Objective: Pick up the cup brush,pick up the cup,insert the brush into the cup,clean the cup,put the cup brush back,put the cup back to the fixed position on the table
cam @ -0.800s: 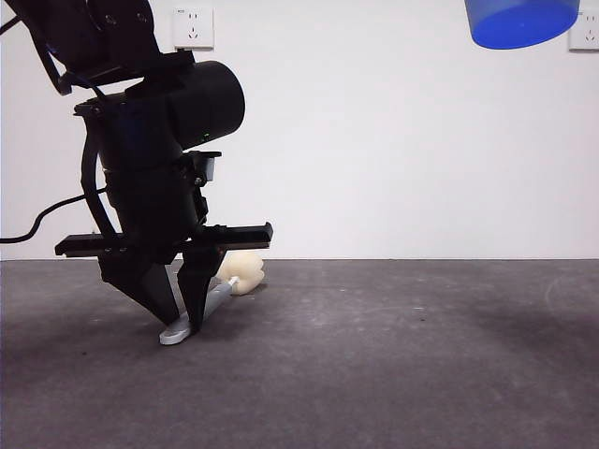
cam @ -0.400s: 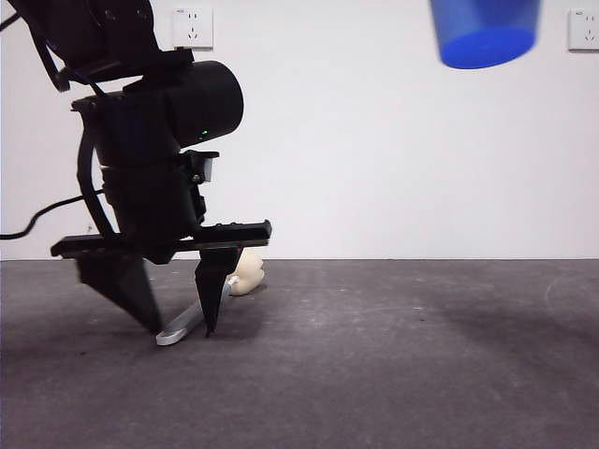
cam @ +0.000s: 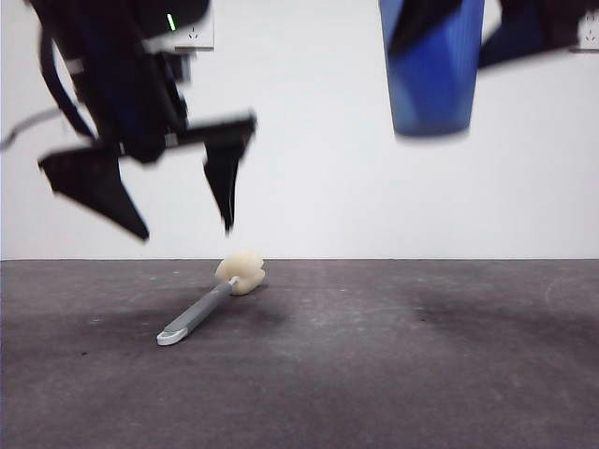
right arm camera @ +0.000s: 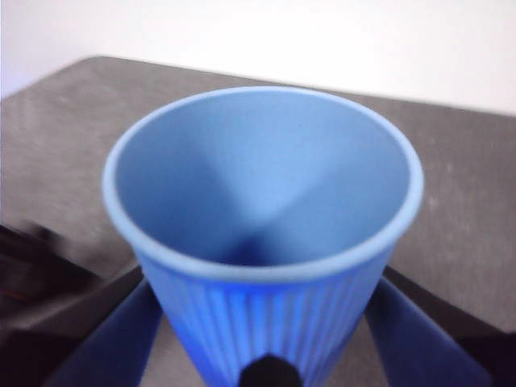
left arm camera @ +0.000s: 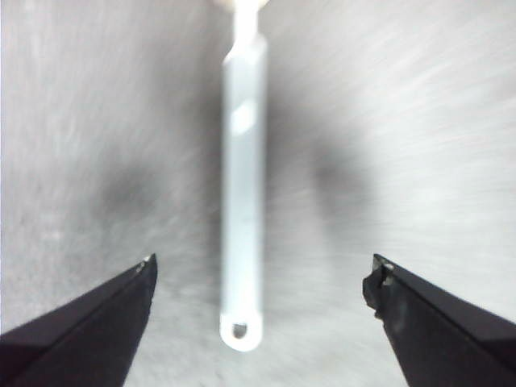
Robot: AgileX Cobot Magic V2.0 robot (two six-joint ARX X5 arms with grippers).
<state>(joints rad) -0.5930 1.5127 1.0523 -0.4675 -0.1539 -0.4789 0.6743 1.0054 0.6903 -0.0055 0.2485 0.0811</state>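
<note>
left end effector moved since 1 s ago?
Yes. The left end effector has risen off the cup brush, jaws open. It was down at the handle on the table; now it is a little way above the brush.

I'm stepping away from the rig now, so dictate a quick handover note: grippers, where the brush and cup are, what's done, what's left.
Left gripper: open, empty, in the air above the cup brush.
Right gripper: shut on the cup, held upright high over the table.
Cup brush: lying flat on the table, sponge head toward the wall, touched by nothing.
Done: brush put back.
Left: set the cup down at its fixed spot, release.
</note>
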